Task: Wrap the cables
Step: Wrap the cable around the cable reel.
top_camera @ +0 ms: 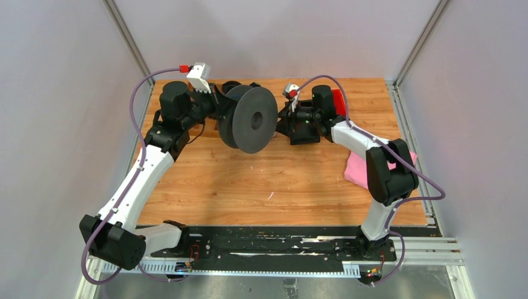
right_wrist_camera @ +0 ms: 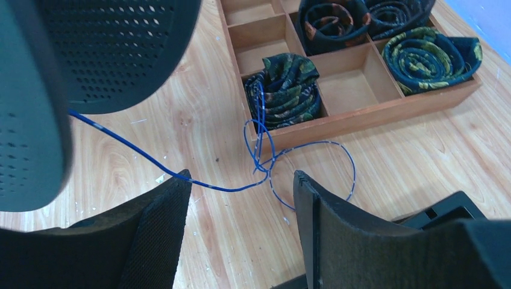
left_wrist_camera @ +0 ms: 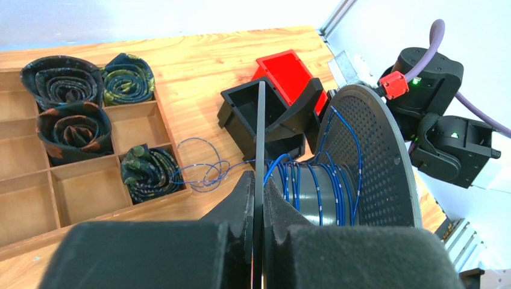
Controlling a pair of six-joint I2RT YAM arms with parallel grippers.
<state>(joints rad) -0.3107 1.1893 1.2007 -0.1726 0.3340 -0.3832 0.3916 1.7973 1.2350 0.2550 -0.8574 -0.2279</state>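
The cable [right_wrist_camera: 129, 150] trails from the spool [left_wrist_camera: 367, 162] over the desk [right_wrist_camera: 422, 150], passing under the spread right claw [right_wrist_camera: 241, 177], the nearer one, to loops by the tray [right_wrist_camera: 373, 114], while the left claw [left_wrist_camera: 259, 180] pinches the spool's flange.

One cable [right_wrist_camera: 126, 144], spool [top_camera: 249, 118]; perhaps four ties [left_wrist_camera: 75, 129]

The right gripper's [right_wrist_camera: 241, 174] two black padded fingers are standing apart above a pale wooden tabletop [right_wrist_camera: 199, 108]. A thin blue wire [right_wrist_camera: 129, 148] is trailing from under a grey perforated spool [right_wrist_camera: 114, 54] at upper left, crossing the gap between the fingers, and looping over a rolled dark green patterned necktie [right_wrist_camera: 286, 90] sitting in a wooden divided tray [right_wrist_camera: 373, 117].
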